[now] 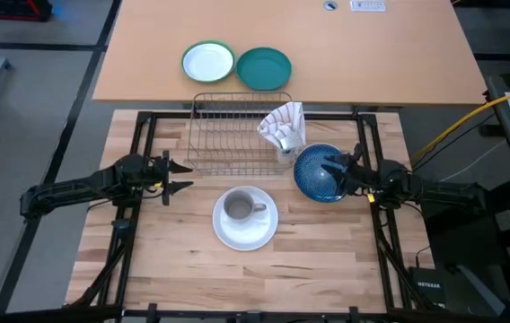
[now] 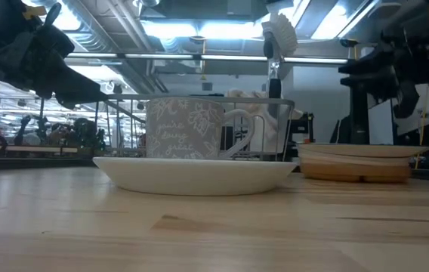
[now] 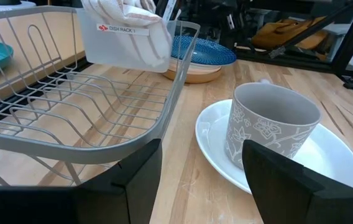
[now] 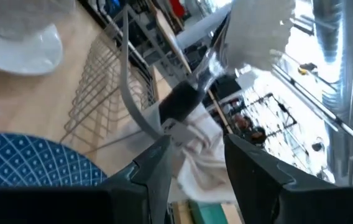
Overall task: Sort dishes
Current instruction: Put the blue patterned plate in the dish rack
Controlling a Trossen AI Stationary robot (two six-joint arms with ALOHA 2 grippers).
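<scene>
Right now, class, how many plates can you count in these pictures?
5: a green-rimmed plate and teal plate beyond the rack, a white plate under the mug, a blue plate stacked on a tan one. More may hide in that stack.

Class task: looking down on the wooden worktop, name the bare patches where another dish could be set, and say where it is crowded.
Free: the near strip in front of the white plate holding the mug, and the corner under the left gripper. The dish rack has empty slots. Crowded: between rack, blue plate and right gripper.
</scene>
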